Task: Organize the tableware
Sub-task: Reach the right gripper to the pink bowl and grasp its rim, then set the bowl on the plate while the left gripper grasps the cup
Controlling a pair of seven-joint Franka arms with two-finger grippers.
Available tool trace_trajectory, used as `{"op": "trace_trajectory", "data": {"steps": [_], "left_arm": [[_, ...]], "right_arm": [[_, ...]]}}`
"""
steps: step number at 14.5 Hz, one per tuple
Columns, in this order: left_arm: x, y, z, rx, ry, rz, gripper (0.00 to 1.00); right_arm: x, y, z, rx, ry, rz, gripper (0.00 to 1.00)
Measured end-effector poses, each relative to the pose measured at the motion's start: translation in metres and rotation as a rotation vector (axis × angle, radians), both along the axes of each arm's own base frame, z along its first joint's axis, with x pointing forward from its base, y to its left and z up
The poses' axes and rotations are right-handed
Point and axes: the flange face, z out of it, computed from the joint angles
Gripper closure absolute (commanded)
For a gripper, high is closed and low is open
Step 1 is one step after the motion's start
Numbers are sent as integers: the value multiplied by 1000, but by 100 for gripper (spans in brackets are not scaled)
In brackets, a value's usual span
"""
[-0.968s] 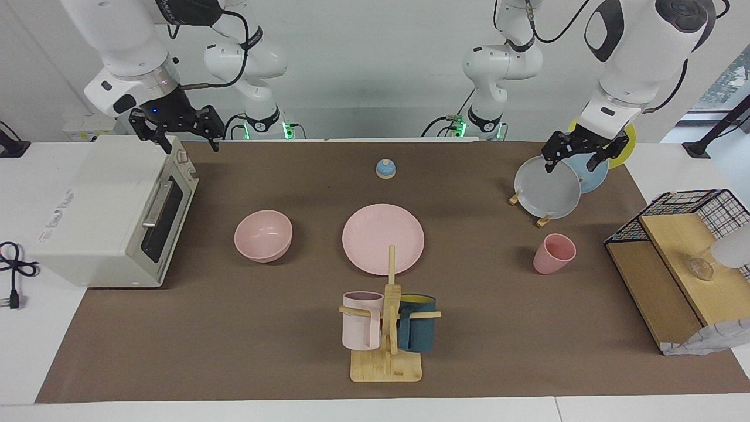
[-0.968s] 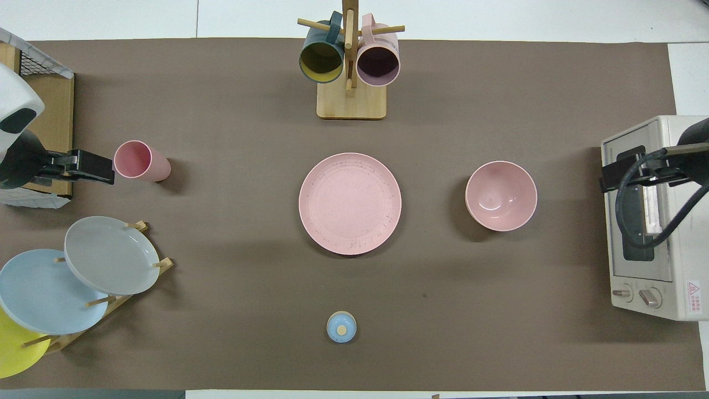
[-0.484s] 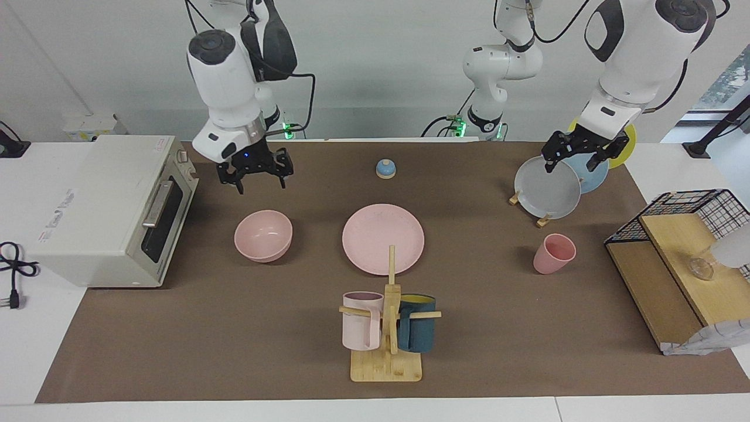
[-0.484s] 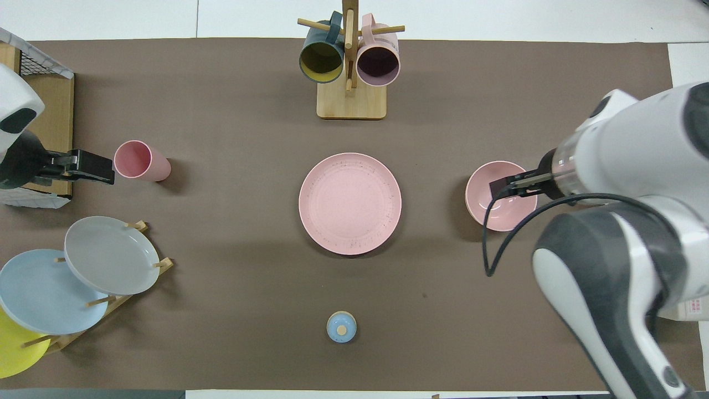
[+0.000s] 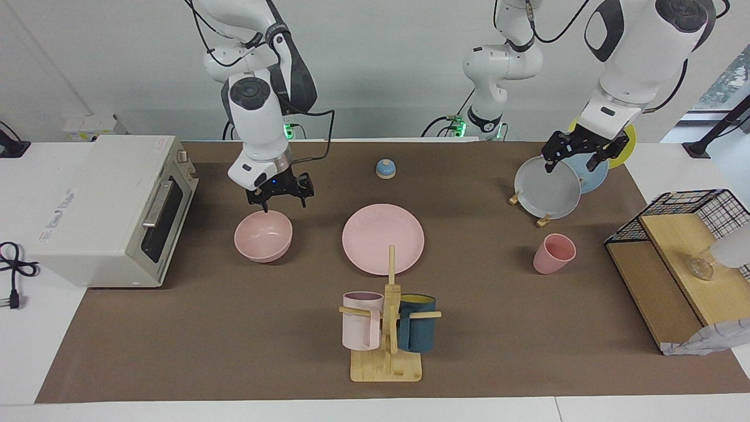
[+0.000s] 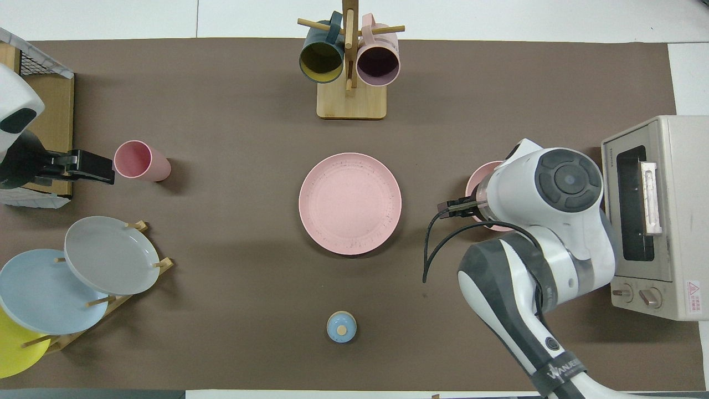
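Observation:
The pink plate lies flat at the table's middle, also in the overhead view. The pink bowl stands toward the right arm's end, beside the plate; the right arm covers most of it in the overhead view. The pink cup stands upright toward the left arm's end. My right gripper is open and empty, just over the bowl's rim on the plate's side. My left gripper is open and empty, waiting high near the pink cup.
A toaster oven stands at the right arm's end, beside the bowl. A rack with grey, blue and yellow plates, a wire basket on a wooden shelf, a mug tree with two handled mugs, and a blue bell are also there.
My right arm has swung from over the toaster oven toward the table's middle and come down over the pink bowl. The left arm and the tableware have not moved.

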Motion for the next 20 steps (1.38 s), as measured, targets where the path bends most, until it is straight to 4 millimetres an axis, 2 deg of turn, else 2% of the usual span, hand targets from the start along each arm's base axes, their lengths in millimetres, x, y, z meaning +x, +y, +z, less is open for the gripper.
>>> {"op": "trace_trajectory", "data": {"steps": [1, 2, 3, 4, 5, 9, 11, 13, 14, 15, 17, 18, 19, 20], "left_arm": [[0, 0, 0, 0, 0, 0, 0], [0, 0, 0, 0, 0, 0, 0], [0, 0, 0, 0, 0, 0, 0], [0, 0, 0, 0, 0, 0, 0], [0, 0, 0, 0, 0, 0, 0], [0, -1, 0, 0, 1, -2, 0], [-1, -2, 0, 1, 4, -4, 0], [-1, -2, -1, 1, 8, -4, 0], [-1, -2, -1, 1, 9, -4, 0], [-1, -2, -1, 1, 11, -3, 0], [-1, -1, -1, 1, 11, -2, 0], [-1, 0, -1, 1, 9, 2, 0], [0, 1, -4, 0, 4, 7, 0], [4, 5, -12, -1, -6, 14, 0]], "right_arm": [[-1, -2, -8, 1, -4, 16, 10], [-1, -4, -15, 1, -6, 37, 29], [0, -5, -23, -1, -4, 56, 52], [0, -6, -29, -3, 2, 69, 80], [1, -7, -34, -5, 8, 75, 100], [1, -8, -38, -7, 15, 84, 100], [3, -6, -33, -13, 25, 90, 100], [14, 4, -5, -28, 61, 99, 100], [22, 17, 17, -30, 66, 100, 100], [30, 40, 41, -30, 60, 95, 100], [35, 103, 82, -27, 49, 54, 100], [33, 142, 93, -34, 58, 24, 100], [29, 186, 94, -45, 68, -11, 100], [27, 229, 86, -49, 64, -43, 100]]}}
